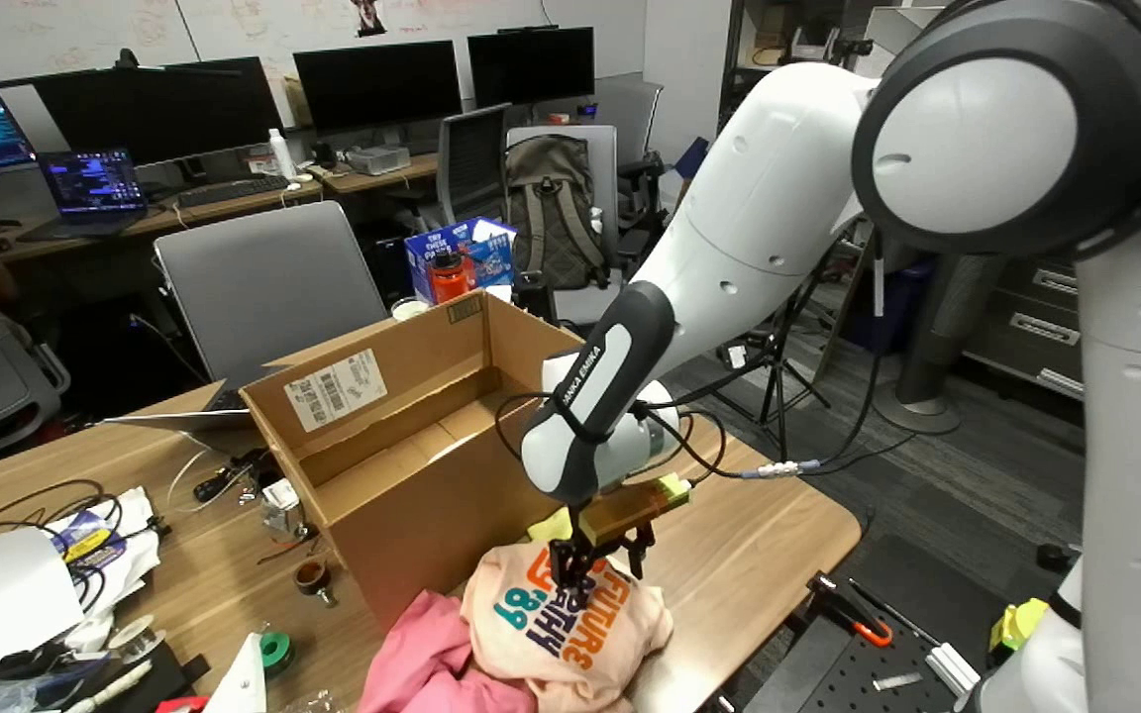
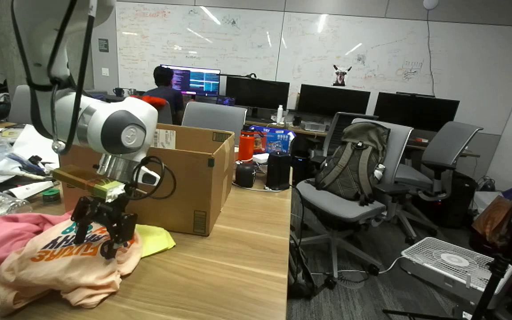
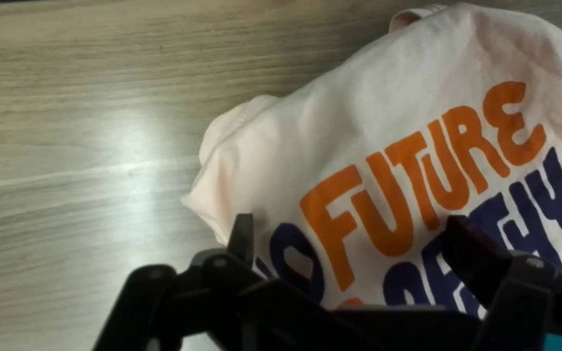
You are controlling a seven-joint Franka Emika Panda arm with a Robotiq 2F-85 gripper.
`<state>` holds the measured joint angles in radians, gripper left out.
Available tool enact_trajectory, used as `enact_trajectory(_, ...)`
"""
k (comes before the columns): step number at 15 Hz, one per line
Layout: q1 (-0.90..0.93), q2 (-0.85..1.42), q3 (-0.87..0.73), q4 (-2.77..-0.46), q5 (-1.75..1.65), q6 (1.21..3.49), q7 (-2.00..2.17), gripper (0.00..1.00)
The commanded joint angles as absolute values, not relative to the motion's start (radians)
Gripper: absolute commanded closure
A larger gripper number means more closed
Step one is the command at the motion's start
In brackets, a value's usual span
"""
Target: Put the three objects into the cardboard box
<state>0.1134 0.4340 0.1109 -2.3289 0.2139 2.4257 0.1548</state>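
Jaws wide apart, gripping nothing, low over the peach printed shirt (image 2: pixel 69 266), heaped on the desk (image 1: pixel 759 525) against the pink cloth (image 1: pixel 442 663), between cardboard box (image 1: pixel 432 525) and robot-side edge! Should be soft, light, floppy: pinch a raised fold mid-shirt.

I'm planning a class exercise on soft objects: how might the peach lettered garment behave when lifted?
The peach lettered garment would probably sag, judging by its loose folds. Its thin-looking fabric should be light for its bulk. It may also tug the pink cloth, which it appears to touch.
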Motion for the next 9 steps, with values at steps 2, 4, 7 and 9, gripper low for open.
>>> enact_trajectory(2, 0.105, 0.474, 0.117, -2.313, 0.227, 2.433, 0.141, 0.00)
enact_trajectory(4, 0.104, 0.477, 0.117, -2.312, 0.227, 2.432, 0.141, 0.00)
enact_trajectory(7, 0.104, 0.470, 0.115, -2.312, 0.223, 2.431, 0.142, 0.25)
enact_trajectory(9, 0.107, 0.461, 0.111, -2.315, 0.218, 2.432, 0.147, 0.34)
